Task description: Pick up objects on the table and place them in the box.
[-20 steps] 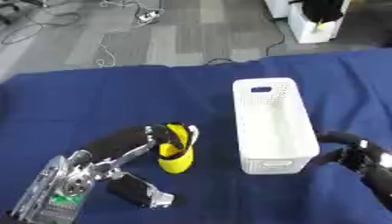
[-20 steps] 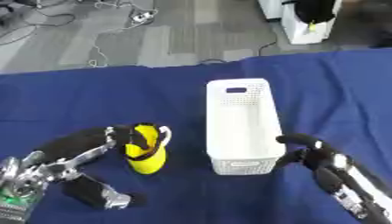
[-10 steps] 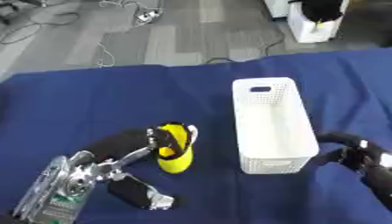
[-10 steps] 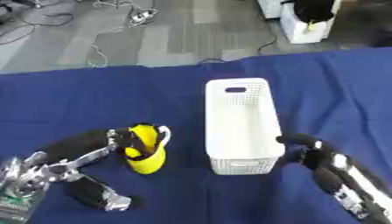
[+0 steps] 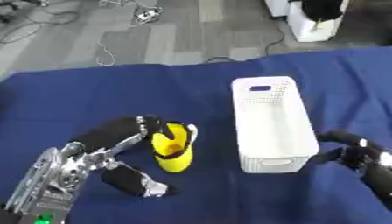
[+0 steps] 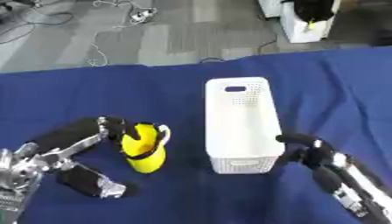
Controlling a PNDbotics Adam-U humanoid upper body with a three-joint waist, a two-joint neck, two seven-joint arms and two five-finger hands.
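- Left hand (image 5: 126, 131): fingers curled against yellow cup (image 5: 173, 148), thumb above blue table (image 5: 84, 96).
- Right hand (image 6: 310, 151): beside white box (image 6: 239, 127); fingers' spread impossible to tell.

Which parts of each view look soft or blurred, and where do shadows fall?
Left eye view: the left robot hand and the yellow object have smeared edges. Right eye view: the right robot hand is soft; a faint shadow lies under the white box. Lighting is even, without glare.
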